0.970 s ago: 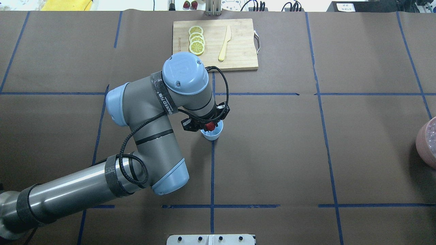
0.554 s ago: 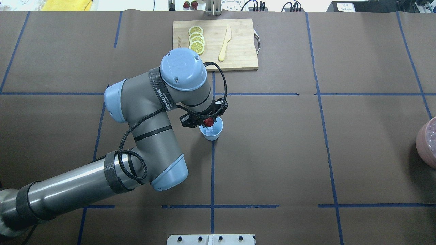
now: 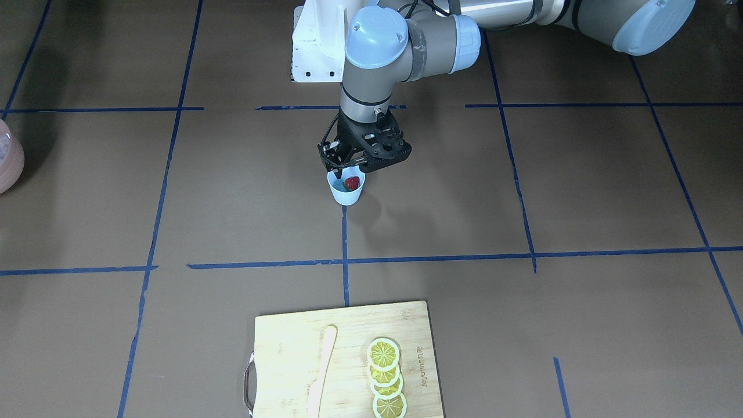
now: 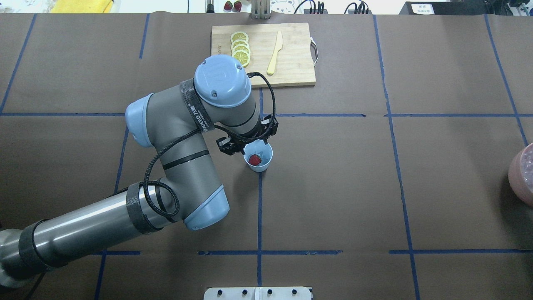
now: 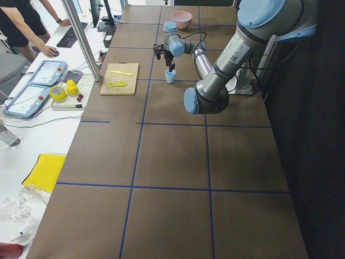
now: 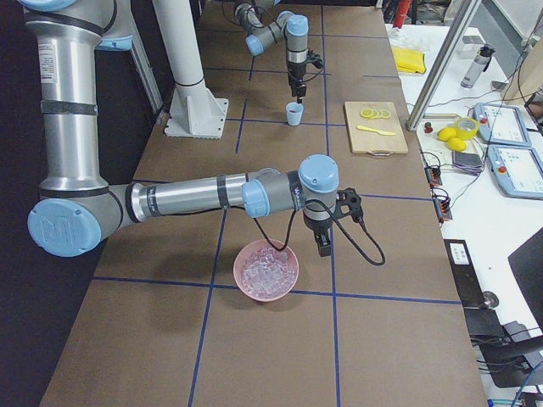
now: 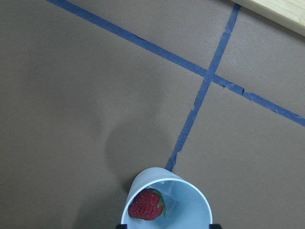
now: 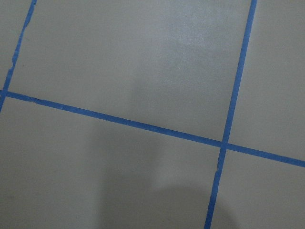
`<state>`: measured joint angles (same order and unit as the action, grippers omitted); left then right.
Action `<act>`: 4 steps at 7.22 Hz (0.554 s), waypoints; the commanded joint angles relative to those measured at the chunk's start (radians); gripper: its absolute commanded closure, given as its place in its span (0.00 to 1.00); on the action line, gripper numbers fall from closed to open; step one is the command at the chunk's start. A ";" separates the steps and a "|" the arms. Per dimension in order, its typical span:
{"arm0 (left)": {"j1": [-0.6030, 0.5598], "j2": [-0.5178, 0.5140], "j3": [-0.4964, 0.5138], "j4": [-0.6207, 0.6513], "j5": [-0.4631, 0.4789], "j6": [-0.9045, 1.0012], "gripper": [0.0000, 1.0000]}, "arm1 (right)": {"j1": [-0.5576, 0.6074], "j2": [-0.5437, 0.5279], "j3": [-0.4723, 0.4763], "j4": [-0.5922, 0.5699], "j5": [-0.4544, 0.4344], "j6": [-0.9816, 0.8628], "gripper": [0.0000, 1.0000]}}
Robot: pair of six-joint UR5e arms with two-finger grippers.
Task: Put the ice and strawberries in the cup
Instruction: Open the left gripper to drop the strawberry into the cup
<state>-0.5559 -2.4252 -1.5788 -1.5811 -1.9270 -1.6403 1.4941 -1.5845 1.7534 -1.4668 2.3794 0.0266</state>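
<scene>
The pale blue cup (image 4: 259, 164) stands on the brown table on a blue tape line. The red strawberry (image 4: 254, 159) lies inside it, beside a clear ice cube (image 7: 174, 208). The strawberry also shows in the left wrist view (image 7: 145, 205) and the front view (image 3: 350, 184). My left gripper (image 4: 250, 146) hovers just above the cup's rim, open and empty. My right gripper (image 6: 321, 246) shows only in the right side view, beside the bowl. I cannot tell whether it is open or shut.
A pinkish bowl (image 6: 267, 273) of ice cubes sits at the table's right edge (image 4: 522, 175). A wooden cutting board (image 4: 291, 58) with lemon slices (image 4: 240, 50) and a wooden knife (image 4: 275, 52) lies beyond the cup.
The left gripper has let go of the strawberry, which now lies in the cup. The gripper has shifted slightly up and toward the board.
</scene>
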 commanded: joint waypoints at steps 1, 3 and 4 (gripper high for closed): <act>-0.042 0.003 -0.001 0.003 -0.004 0.029 0.00 | 0.000 0.003 -0.015 -0.007 0.006 0.001 0.00; -0.107 0.049 -0.027 0.026 -0.050 0.143 0.00 | 0.011 0.000 -0.081 -0.004 0.058 0.003 0.00; -0.146 0.096 -0.064 0.027 -0.079 0.202 0.00 | 0.040 0.001 -0.127 -0.001 0.104 -0.016 0.00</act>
<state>-0.6585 -2.3773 -1.6084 -1.5595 -1.9707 -1.5059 1.5081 -1.5832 1.6774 -1.4705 2.4335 0.0246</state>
